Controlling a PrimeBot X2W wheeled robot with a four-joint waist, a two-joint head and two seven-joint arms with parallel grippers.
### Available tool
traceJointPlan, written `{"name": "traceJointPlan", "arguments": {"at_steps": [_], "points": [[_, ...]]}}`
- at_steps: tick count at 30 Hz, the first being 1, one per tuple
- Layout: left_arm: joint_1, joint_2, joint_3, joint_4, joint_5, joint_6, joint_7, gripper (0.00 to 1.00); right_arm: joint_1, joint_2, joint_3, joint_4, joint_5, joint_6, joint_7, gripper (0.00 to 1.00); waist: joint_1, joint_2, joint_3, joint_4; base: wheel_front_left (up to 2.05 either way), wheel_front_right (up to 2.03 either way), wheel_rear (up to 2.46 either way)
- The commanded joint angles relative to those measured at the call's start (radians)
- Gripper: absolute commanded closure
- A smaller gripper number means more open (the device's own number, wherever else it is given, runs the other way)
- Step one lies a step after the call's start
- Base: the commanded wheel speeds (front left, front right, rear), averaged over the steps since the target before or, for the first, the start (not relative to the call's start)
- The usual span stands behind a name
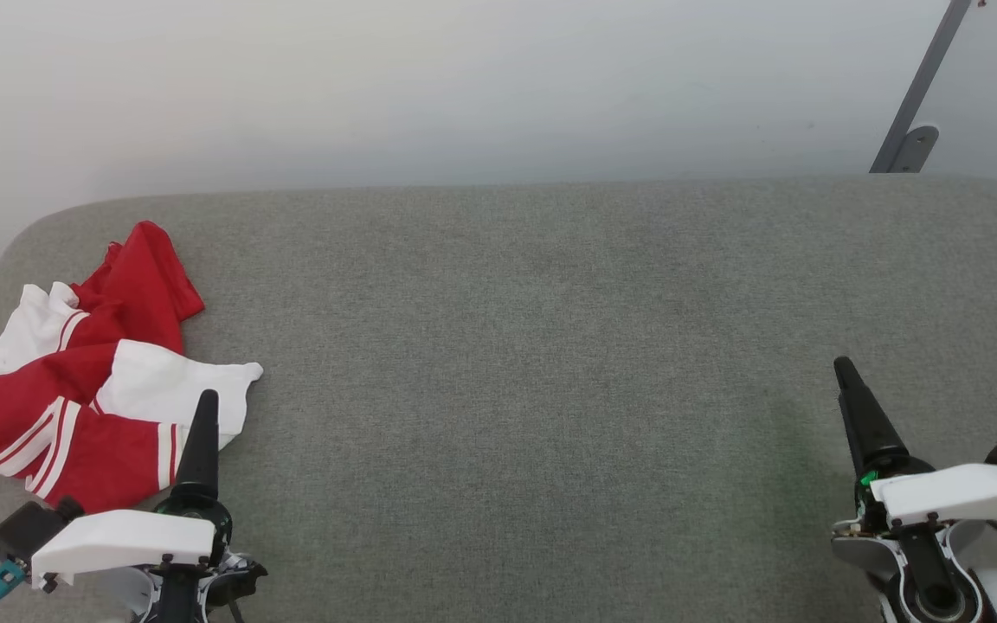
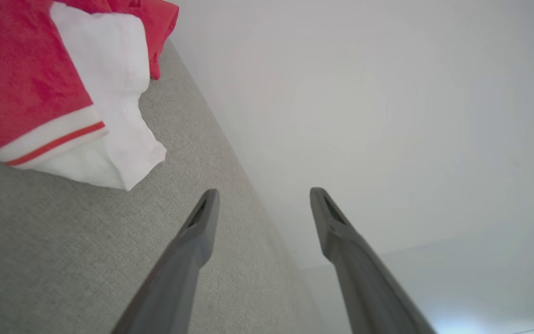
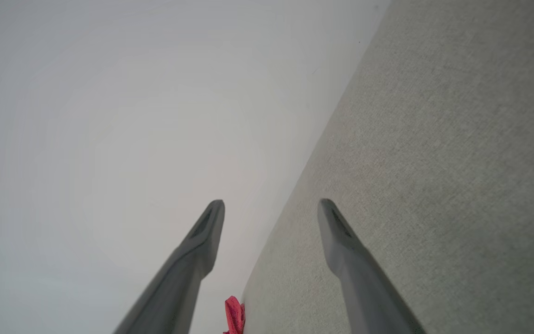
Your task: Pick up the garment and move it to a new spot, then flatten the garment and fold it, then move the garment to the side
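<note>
Item one: soft red fabric garment with white panels and red-and-white stripe trim (image 1: 92, 389). You will find it crumpled at the left end of the grey woven padded surface (image 1: 550, 346), lying loose, with nothing gripping it.

Item two: your left gripper (image 2: 262, 199), two long dark fingers spread apart, empty, near the garment's white corner but clear of it.

Item three: your right gripper (image 3: 271, 208), fingers likewise spread, empty, over the surface's right side, well apart from the garment.

Backdrop: plain white wall (image 1: 464, 86).
</note>
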Motion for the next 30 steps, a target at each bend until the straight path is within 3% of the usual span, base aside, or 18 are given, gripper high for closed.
{"name": "traceJointPlan", "arguments": {"at_steps": [1, 12, 21, 30], "points": [[-0.030, 0.013, 0.003, -0.020, 0.052, 0.000, -0.012, 0.00, -0.037, -0.021, 0.013, -0.007, -0.038, 0.002, -0.013, 0.00, 0.0000, -0.0001, 0.001, 0.000, 0.00, 0.00, 0.00], [-0.033, 0.021, 0.004, -0.043, 0.286, 0.005, -0.049, 0.00, -0.060, -0.045, 0.011, 0.006, -0.272, 0.002, -0.051, 0.00, 0.0000, -0.0001, 0.006, 0.003, 0.00, 0.00, 0.00], [-0.026, 0.042, -0.039, -0.060, 0.484, 0.044, -0.081, 0.00, -0.075, -0.041, -0.028, -0.004, -0.483, 0.002, -0.083, 0.00, 0.0000, -0.0001, 0.010, 0.006, 0.00, 0.00, 0.00], [-0.030, 0.069, -0.095, -0.061, 0.614, 0.079, -0.108, 0.00, -0.080, -0.043, -0.040, 0.004, -0.692, 0.002, -0.111, 0.00, 0.0000, -0.0001, 0.012, 0.009, 0.00, 0.00, 0.00]]}}
